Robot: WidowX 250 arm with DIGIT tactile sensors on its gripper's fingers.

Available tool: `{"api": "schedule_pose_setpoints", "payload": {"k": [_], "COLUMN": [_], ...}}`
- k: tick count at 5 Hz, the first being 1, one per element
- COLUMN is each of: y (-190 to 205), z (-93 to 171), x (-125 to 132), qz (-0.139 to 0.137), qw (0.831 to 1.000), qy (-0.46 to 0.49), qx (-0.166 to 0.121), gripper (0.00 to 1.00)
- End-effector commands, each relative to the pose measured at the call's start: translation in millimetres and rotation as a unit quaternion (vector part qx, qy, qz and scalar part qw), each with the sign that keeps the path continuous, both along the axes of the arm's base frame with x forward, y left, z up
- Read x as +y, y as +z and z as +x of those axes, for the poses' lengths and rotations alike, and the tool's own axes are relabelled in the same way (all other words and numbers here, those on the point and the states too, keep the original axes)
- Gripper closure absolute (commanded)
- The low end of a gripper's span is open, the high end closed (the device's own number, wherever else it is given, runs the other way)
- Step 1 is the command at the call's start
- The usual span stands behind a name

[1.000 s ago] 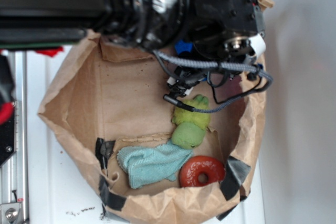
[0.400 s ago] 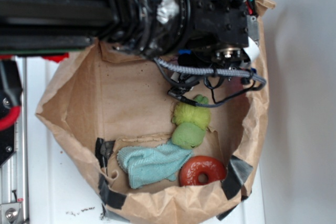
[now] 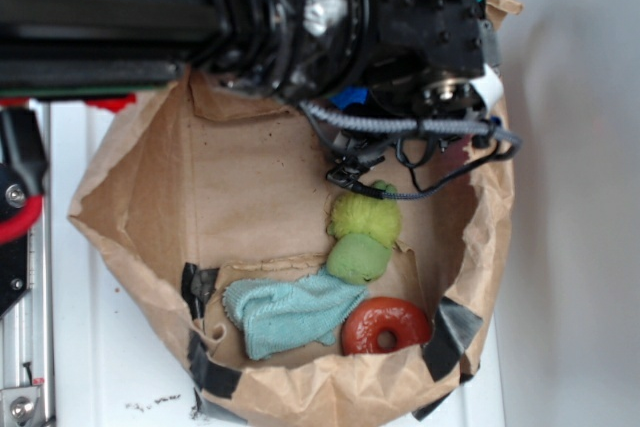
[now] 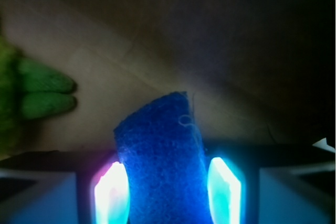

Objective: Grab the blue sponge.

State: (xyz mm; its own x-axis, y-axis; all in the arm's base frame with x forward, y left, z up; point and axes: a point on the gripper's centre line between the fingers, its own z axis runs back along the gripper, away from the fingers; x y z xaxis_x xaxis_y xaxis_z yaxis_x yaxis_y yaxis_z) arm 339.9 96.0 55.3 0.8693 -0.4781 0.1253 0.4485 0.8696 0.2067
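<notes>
the sponge stands between the gripper fingers at the lower middle of the wrist view, its long axis running up the frame, free end pointing at the brown paper; the fingers sit at its two flanks, seemingly pinching it; from outside only a blue scrap shows under the arm at the upper middle, inside the bag; it looks light, soft and squashy, best held across its narrow width, mid-length; a green toy lies near.

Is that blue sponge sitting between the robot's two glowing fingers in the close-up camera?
Yes, the blue sponge stands between the two lit fingers of the gripper, one on each side of it.
</notes>
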Motion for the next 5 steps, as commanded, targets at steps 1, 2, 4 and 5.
{"api": "schedule_pose_setpoints", "payload": {"k": [1,2,4,5], "y": [101.3,130.0,158.4,158.9], "z": [-7.5,-19.6,-61.8,-73.2], "x": [2.7,10.2,-21.0,-45.8], "qz": [-0.065,-0.118,-0.092,-0.071], "qw": [0.993,0.989,0.985,0.986], "qy": [0.093,0.082,0.146,0.15], "qx": [-0.034,0.027,-0.012,-0.016], "gripper": [1.0,1.0,1.0,1.0]}}
